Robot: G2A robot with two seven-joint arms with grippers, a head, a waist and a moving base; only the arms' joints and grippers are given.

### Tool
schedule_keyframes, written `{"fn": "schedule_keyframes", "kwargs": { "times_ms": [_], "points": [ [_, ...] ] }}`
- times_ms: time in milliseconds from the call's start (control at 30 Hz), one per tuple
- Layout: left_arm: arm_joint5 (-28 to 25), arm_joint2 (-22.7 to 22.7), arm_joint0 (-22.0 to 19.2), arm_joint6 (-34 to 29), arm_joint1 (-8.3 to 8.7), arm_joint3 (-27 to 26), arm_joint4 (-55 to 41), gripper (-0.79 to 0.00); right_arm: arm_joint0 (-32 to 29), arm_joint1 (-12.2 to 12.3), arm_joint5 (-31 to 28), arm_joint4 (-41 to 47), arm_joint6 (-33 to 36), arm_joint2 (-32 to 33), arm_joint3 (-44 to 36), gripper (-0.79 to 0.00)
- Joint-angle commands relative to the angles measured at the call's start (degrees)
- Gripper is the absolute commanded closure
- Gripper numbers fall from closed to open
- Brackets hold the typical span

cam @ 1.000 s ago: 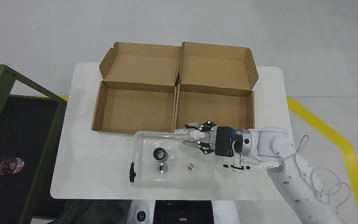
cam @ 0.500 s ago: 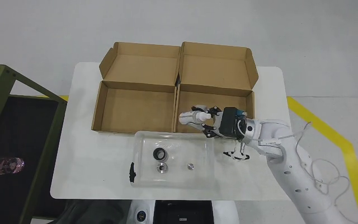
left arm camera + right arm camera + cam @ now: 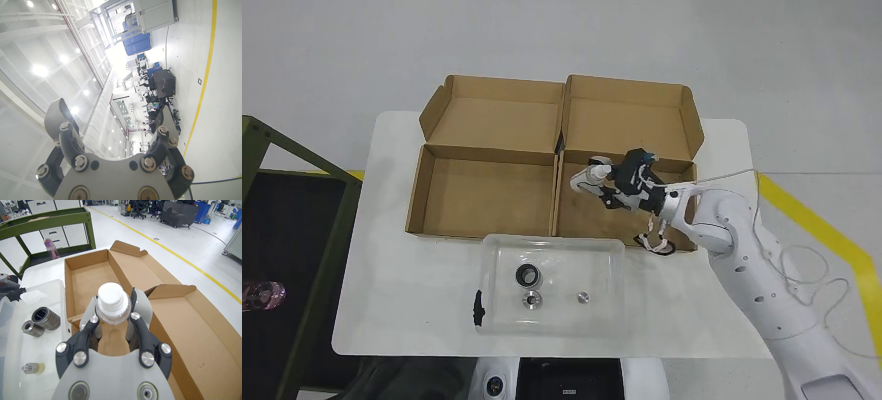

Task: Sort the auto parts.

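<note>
Since the right gripper (image 3: 113, 310) is clamped on the white part (image 3: 111, 298), which hangs over the left side of the right box (image 3: 587, 218), we judge it light: rigid stepped plastic with a clear round flange, smooth and likely slippery. We would grip it gently across the flange, as it is held now. In the clear tray (image 3: 554, 243), nearer than the box, lie 3 hard metal pieces, surely heavier: a cylindrical bearing (image 3: 46, 318), a dull bushing (image 3: 32, 328) and a small pin (image 3: 33, 368). Our left gripper (image 3: 109, 110) is spread apart, holding nothing
</note>
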Motion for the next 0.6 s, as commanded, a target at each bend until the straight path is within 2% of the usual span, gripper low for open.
{"fn": "schedule_keyframes", "kwargs": {
  "times_ms": [0, 467, 500, 567],
  "points": [
    [0.00, 0.00, 0.00, 0.00, 0.00, 0.00, 0.00, -0.785, 1.23, -0.40, 0.53, -0.02, 0.40, -1.24, 2.11, 0.000],
    [0.00, 0.00, 0.00, 0.00, 0.00, 0.00, 0.00, -0.785, 7.25, -3.30, 4.43, -1.54, 2.80, -8.39, 13.53, 0.000],
    [0.00, 0.00, 0.00, 0.00, 0.00, 0.00, 0.00, -0.785, 7.50, -3.46, 4.48, -1.51, 2.83, -8.70, 14.04, -0.062],
    [0.00, 0.00, 0.00, 0.00, 0.00, 0.00, 0.00, -0.785, 7.98, -3.79, 4.67, -1.66, 2.97, -9.34, 15.05, -0.120]
  ]
}}
